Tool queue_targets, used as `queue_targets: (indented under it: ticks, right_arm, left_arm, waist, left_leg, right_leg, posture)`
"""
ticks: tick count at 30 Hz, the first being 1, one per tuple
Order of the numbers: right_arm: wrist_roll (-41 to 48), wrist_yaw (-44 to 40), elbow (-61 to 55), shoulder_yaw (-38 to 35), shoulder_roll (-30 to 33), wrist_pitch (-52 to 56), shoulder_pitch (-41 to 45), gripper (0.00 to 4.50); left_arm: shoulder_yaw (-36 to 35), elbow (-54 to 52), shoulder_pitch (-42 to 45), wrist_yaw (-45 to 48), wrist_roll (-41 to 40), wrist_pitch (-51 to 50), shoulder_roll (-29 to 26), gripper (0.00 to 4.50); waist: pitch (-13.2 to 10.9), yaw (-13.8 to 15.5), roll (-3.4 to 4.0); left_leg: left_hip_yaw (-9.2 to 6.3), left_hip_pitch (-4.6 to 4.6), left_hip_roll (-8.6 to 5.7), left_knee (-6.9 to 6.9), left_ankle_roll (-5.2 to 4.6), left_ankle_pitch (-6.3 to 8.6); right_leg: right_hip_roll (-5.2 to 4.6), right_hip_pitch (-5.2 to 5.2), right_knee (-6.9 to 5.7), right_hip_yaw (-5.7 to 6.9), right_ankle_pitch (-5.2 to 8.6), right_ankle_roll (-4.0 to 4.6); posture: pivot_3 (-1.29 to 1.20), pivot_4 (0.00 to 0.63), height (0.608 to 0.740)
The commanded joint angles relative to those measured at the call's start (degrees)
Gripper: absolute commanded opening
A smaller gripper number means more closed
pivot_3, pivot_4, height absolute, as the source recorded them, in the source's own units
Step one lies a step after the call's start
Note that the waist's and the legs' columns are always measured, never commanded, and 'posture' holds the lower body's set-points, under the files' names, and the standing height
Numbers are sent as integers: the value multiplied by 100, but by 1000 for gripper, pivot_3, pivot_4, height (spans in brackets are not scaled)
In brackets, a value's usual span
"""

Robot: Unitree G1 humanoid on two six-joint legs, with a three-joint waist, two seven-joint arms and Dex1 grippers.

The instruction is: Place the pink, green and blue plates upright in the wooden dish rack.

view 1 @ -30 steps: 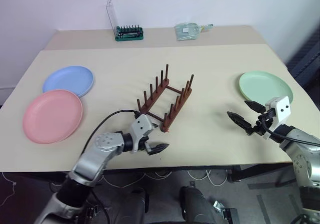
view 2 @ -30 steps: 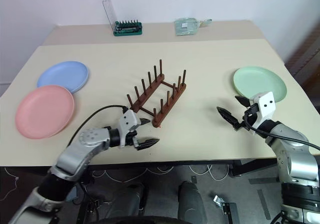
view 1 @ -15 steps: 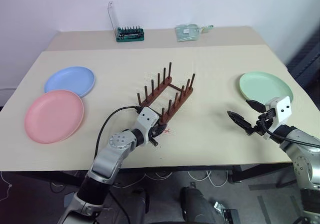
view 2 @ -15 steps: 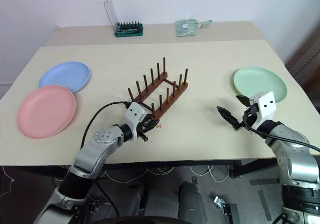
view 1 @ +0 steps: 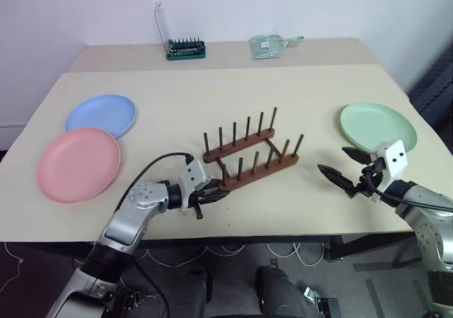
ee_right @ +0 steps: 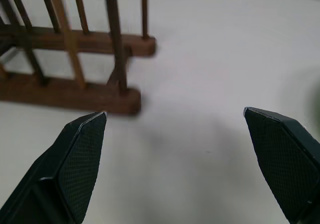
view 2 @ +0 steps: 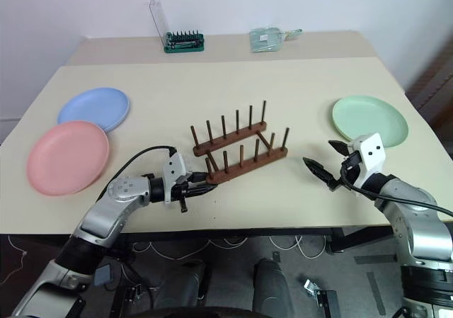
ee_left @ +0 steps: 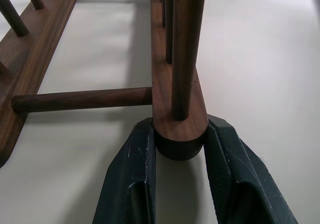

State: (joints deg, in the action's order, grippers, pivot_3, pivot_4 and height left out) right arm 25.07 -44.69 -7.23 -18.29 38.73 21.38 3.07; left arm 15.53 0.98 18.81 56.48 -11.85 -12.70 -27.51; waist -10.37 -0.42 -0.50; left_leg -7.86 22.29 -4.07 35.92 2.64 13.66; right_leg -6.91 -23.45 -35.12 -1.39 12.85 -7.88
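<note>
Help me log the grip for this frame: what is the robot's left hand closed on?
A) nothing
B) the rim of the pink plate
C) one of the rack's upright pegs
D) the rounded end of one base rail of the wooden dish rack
D: in the left wrist view the left hand has a finger on each side of the rounded rail end of the wooden dish rack, below its last peg.
</note>
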Motion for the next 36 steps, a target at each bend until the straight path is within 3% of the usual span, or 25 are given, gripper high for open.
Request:
queue_targets:
  ticks: [1, 8, 16, 23, 29, 30, 35, 36]
  right_arm:
    - [60, -85, -267, -75, 91, -25, -161, 4500]
    - [53, -50, -421, -186, 82, -53, -480, 4500]
    - [51, 3, -454, -213, 83, -64, -531, 4500]
    - [-11, 13, -842, -267, 298, 76, -948, 4500]
    - [-16, 76, -924, -36, 295, 229, -756, 4500]
    - [-5, 73, -929, -25, 303, 252, -730, 4500]
    - [47, -283, -1049, 115, 595, 454, -798, 4500]
    - [113, -410, -1179, 151, 661, 519, -905, 3941]
  left_arm:
    - [71, 594, 489, 665, -16, 560, -9, 763]
    - [187, 1626, 1039, 1065, 205, 1237, 239, 763]
    - [135, 1968, 1180, 1193, 291, 1463, 354, 763]
    - [-208, 931, 262, 1137, -23, 566, -300, 4135]
    - [-553, 268, -338, 731, -281, 49, -419, 4135]
    - [-589, 183, -383, 744, -358, -42, -438, 4337]
    - [-669, -276, -787, 763, -344, -164, -842, 4337]
    - [-623, -432, -894, 875, -423, -299, -952, 3777]
  waist:
    - [0, 0, 0]
    - [0, -28, 0]
    - [0, -27, 0]
    - [4, -54, 6]
    - [14, -31, 23]
    - [14, -28, 23]
    - [16, -39, 25]
    - [16, -38, 25]
  left_leg:
    - [0, 0, 0, 0, 0, 0]
    - [0, 1, 0, 5, -14, 8]
    - [0, 0, -1, 7, -15, 9]
    - [0, -5, 1, 6, -25, 15]
    - [1, -11, 4, 7, -29, 17]
    - [1, -11, 2, 8, -29, 18]
    - [1, -10, 4, 4, -33, 20]
    - [2, -10, 3, 5, -33, 20]
  right_leg:
    - [0, 0, 1, 0, 0, 0]
    - [0, -2, 0, 0, 0, -4]
    - [0, -1, -2, -1, 1, -5]
    - [0, 0, -6, -2, 4, -10]
    - [0, 5, -6, -3, 5, -9]
    - [0, 8, -4, -3, 5, -9]
    - [0, 4, -4, -3, 8, -11]
    - [0, 4, -4, -3, 8, -11]
  posture:
    - [0, 150, 740]
    - [0, 150, 740]
    - [0, 150, 740]
    - [0, 150, 740]
    - [0, 150, 740]
    - [0, 150, 740]
    - [0, 150, 740]
    - [0, 150, 740]
